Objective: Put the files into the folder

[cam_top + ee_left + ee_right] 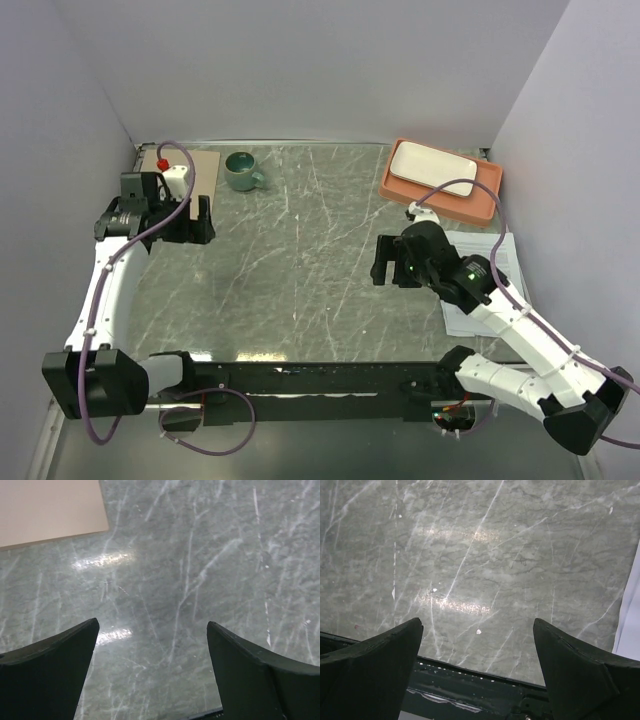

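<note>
Both released and empty, left gripper (152,624) and right gripper (478,622); I'd drag the files (505,255) flat toward the far-left folder (205,163).

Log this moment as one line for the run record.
left end effector: open, empty | right end effector: open, empty | folder: far-left corner | papers: right side, not filed

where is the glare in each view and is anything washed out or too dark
Top external: sharp and evenly lit, with one white glare strip along the near edge of the table. Left wrist: two glare patches on the marble, the folder corner washed pale, the open left claw dark and featureless. Right wrist: two soft glare streaks, the open right claw just as dark.
</note>
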You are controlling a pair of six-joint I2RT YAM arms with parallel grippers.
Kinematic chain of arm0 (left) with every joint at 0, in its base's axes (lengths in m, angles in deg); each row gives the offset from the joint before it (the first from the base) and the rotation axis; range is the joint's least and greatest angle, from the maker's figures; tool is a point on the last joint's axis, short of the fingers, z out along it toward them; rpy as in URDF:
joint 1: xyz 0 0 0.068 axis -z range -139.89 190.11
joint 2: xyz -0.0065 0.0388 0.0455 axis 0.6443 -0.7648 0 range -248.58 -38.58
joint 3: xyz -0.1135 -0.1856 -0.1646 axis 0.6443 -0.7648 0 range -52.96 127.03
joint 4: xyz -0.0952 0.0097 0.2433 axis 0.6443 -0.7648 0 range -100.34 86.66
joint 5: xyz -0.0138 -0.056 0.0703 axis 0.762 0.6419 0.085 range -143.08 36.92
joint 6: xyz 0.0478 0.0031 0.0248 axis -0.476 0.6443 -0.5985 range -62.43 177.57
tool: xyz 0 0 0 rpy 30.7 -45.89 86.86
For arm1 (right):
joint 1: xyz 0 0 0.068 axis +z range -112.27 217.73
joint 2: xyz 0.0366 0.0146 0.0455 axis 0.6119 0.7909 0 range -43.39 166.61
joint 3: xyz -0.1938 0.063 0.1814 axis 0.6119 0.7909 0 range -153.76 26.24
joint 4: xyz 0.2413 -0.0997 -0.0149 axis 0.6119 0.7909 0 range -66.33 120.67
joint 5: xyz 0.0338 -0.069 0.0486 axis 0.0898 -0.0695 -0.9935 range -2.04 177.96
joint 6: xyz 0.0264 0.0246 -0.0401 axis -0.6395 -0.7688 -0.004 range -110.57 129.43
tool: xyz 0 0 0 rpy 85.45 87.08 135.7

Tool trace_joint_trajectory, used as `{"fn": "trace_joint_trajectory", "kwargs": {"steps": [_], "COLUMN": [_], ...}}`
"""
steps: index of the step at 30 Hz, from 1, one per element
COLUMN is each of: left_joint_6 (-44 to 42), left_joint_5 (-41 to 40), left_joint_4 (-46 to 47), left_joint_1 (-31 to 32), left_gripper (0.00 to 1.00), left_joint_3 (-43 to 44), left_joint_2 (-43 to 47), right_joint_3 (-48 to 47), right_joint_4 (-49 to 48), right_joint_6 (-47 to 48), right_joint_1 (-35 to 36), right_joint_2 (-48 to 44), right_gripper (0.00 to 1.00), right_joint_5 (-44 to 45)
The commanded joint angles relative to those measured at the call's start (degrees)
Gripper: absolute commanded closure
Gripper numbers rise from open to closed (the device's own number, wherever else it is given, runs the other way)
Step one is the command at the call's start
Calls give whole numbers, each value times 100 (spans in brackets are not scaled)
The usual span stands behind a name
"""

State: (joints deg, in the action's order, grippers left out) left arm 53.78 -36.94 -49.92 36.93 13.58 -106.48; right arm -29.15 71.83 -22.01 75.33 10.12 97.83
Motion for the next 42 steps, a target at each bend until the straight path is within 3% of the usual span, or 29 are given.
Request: {"fn": "trace_joint_trajectory", "kwargs": {"steps": [1, 5, 7, 13, 29, 42], "left_joint_6": [-174, -535, -605, -307, 335, 863], "left_joint_5": [-532, -1016, -825, -639, -1245, -1429], "left_joint_4": [379, 790, 967, 1125, 1241, 1732], "left_joint_1": [-7, -33, -252, -797, -1518, -1914], "left_gripper": [4, 4, 4, 4, 4, 4], "left_joint_3": [78, -228, -221, 569, 3538, 4165], "left_joint_2": [-223, -574, -759, -1884, -4897, -5805], "right_joint_3": [-42, 2, 38, 204, 503, 618], "right_joint_4": [-44, -96, -97, -193, -430, -580], "right_joint_6": [77, 103, 112, 77, 103, 147], "right_joint_1": [-25, -25, -16, -25, -16, -7], "right_joint_2": [-157, -140, -148, -227, -491, -509], "right_gripper": [1, 1, 1, 1, 1, 1], "right_joint_5": [155, 208, 200, 191, 42, -231]}}
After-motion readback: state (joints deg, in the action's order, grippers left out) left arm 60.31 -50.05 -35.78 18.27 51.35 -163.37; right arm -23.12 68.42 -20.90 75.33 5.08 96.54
